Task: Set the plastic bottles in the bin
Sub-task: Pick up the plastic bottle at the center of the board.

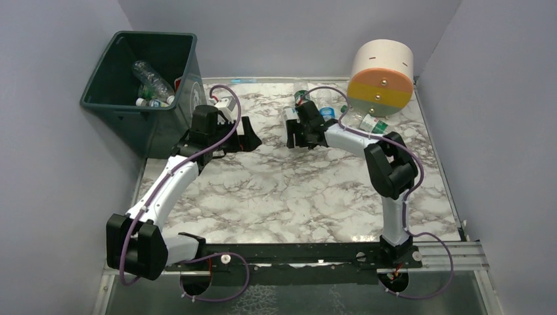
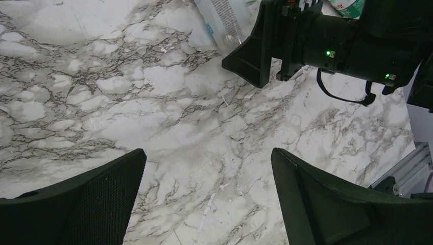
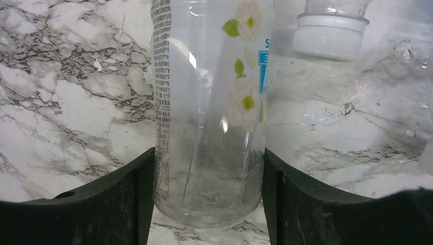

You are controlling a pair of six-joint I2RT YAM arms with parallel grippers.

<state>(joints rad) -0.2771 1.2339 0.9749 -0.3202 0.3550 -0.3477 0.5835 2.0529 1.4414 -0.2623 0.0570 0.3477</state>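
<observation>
A clear plastic bottle (image 3: 209, 102) with a flower label lies on the marble table. Its base sits between the fingers of my right gripper (image 3: 207, 178), and both fingers touch its sides. The left wrist view shows that bottle (image 2: 222, 20) beside the right gripper's finger (image 2: 253, 56). My left gripper (image 2: 208, 168) hangs open over bare marble at the table's middle (image 1: 253, 140), holding nothing. The dark green bin (image 1: 98, 72) stands at the back left with a few bottles (image 1: 152, 80) inside. More bottles (image 1: 371, 123) lie at the back right.
A big cream, orange and yellow cylinder (image 1: 382, 75) lies at the back right, over the loose bottles. Another bottle's white cap (image 3: 331, 35) lies just beyond the held bottle. Grey walls enclose the table on three sides.
</observation>
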